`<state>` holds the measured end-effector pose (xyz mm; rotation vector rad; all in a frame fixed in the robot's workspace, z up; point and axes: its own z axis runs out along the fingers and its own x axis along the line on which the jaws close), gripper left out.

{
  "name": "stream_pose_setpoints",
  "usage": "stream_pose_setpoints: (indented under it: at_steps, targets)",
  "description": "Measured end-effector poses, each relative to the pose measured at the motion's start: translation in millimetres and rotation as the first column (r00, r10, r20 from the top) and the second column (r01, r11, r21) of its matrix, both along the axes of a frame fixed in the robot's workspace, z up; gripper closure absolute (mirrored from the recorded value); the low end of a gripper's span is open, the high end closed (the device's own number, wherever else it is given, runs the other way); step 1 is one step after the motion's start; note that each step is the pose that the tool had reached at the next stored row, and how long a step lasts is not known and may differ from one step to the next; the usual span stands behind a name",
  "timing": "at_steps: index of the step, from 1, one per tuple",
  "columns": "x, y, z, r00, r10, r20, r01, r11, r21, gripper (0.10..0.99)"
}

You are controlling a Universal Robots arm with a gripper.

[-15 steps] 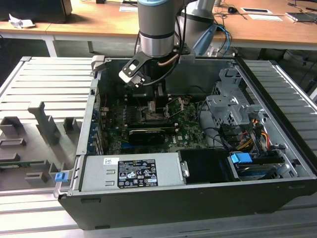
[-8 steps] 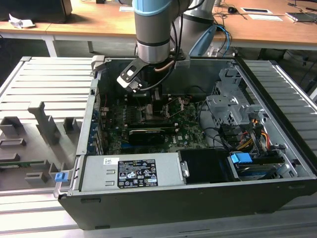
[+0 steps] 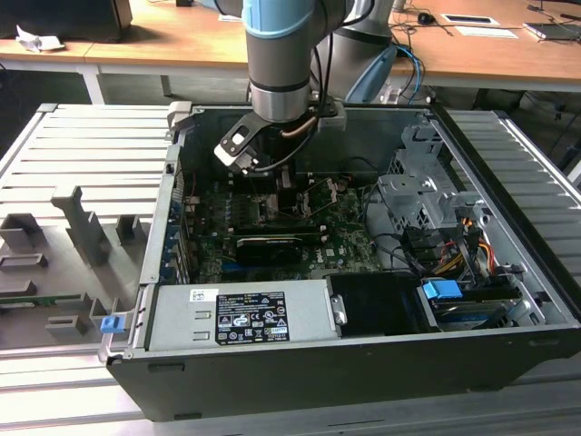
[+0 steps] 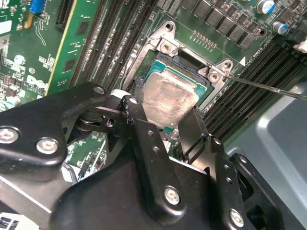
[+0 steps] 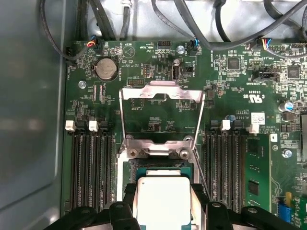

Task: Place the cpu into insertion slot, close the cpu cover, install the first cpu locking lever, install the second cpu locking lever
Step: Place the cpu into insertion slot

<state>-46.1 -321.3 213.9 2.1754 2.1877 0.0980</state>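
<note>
Tool (image 4: 162,112) grips the cpu (image 4: 170,96) at insertion slot (image 4: 189,60).

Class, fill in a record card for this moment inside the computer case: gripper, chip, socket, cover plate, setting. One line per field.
Gripper: black two-finger gripper, closed on the chip's opposite edges
Chip: cpu, small flat square, silvery-grey metal face, held at the socket; whether seated cannot be told
Socket: insertion slot, dark square with silvery metal rim, partly covered by the chip
Cover: cpu cover, thin silvery frame plate, swung open, off the chip
Setting: green motherboard in an open computer case
</note>
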Motion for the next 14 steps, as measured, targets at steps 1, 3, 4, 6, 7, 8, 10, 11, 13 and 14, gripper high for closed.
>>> stream_pose_setpoints:
  at_steps: [1,3,4,6,7,8,10,11,13,14]
  targets:
    - [0.1,0.2,-1.2,1.0,0.0,0.0,0.0,1.0,0.0,0.557]
    - [-0.1,0.4,-3.3,1.0,-0.001,-0.0001,0.001,1.0,0.0,0.557]
    - [0.0,0.5,-4.4,1.0,-0.001,-0.0001,0.001,1.0,0.0,0.557]
    - [-0.1,1.5,-5.8,1.0,-0.003,-0.0001,0.003,1.0,0.0,0.557]
    - [0.0,1.9,-6.3,0.9999,-0.013,0.0,0.013,0.9999,0.0,0.557]
    - [0.0,2.1,-6.9,0.9998,-0.019,0.0,0.019,0.9998,0.0,0.557]
    - [0.0,2.6,-7.9,0.9998,-0.019,0.0,0.019,0.9998,0.0,0.557]
    - [-0.1,3.0,-8.6,0.9998,-0.019,-0.0001,0.019,0.9998,0.0,0.557]
    - [0.0,3.7,-9.9,0.9998,-0.019,-0.0001,0.019,0.9998,0.0,0.557]
    - [0.0,4.1,-10.5,0.9998,-0.019,-0.0002,0.019,0.9998,0.0,0.557]
